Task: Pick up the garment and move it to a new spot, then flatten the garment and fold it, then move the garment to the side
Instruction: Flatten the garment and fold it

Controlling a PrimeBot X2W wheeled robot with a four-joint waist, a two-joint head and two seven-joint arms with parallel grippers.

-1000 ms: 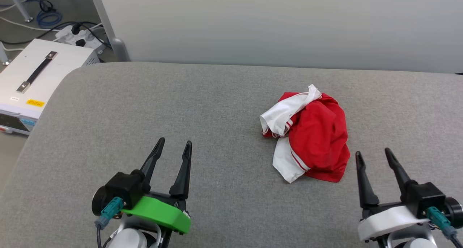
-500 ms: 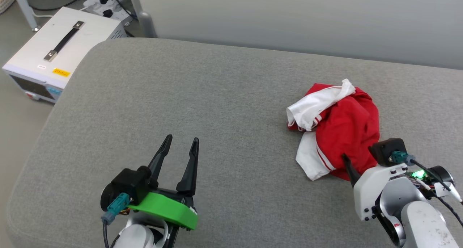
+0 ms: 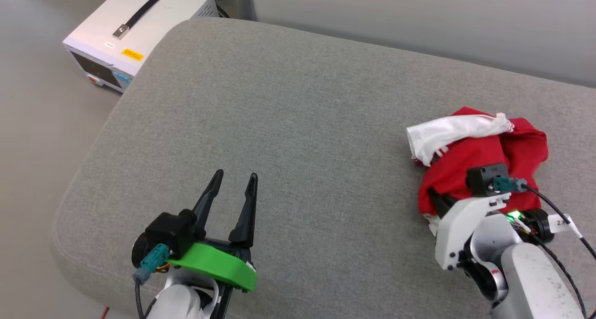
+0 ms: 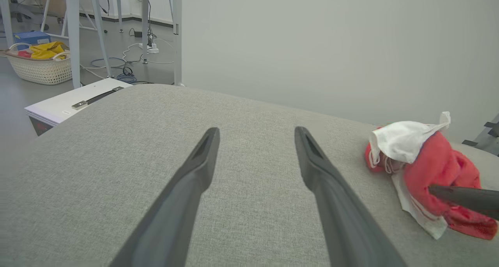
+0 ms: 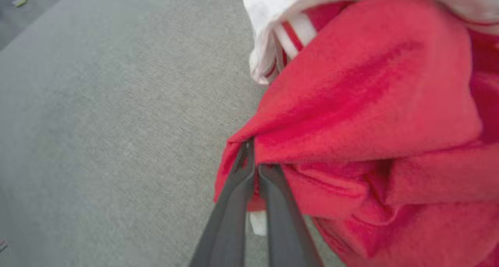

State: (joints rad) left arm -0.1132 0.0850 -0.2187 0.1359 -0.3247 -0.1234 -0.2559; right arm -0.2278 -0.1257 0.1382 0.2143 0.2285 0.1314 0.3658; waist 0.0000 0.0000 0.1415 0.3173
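I see the shirt (image 3: 484,146) bunched in a heap on the right side of the grey cushion (image 3: 298,100). My right claw (image 5: 251,154) is clenched on a red fold at the shirt's near edge. My left claw (image 3: 231,179) hangs released over bare cushion, well apart to the left. A white box (image 3: 135,25) with a black handle sits on the floor past the far left corner.

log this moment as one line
step: pick up | right claw: shut on red fold of garment | left claw: open, empty | garment: crumpled on grey cushion
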